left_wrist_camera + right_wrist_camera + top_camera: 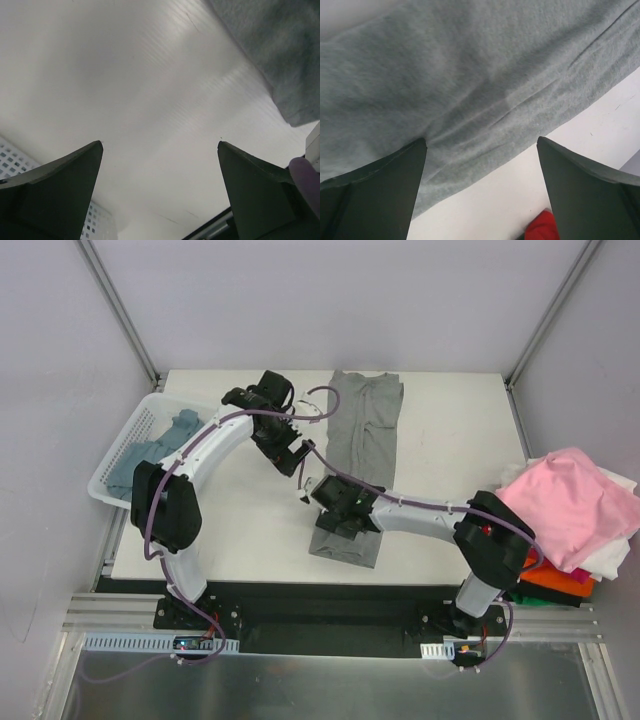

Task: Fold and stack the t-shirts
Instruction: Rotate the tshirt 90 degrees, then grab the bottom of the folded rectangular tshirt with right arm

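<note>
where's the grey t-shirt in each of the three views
Top external: the grey t-shirt lies as a long strip down the middle of the table, from far edge to near edge.
Left wrist: its edge fills the upper right corner.
Right wrist: it covers the upper and left part of the picture.
Shared landmark: the white table, bare beside the shirt in all three views.

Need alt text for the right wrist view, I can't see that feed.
A light heather-grey cloth t-shirt fills most of the view, lying wrinkled on the white table. The right gripper hangs over its edge, dark fingers open, holding nothing.
</note>
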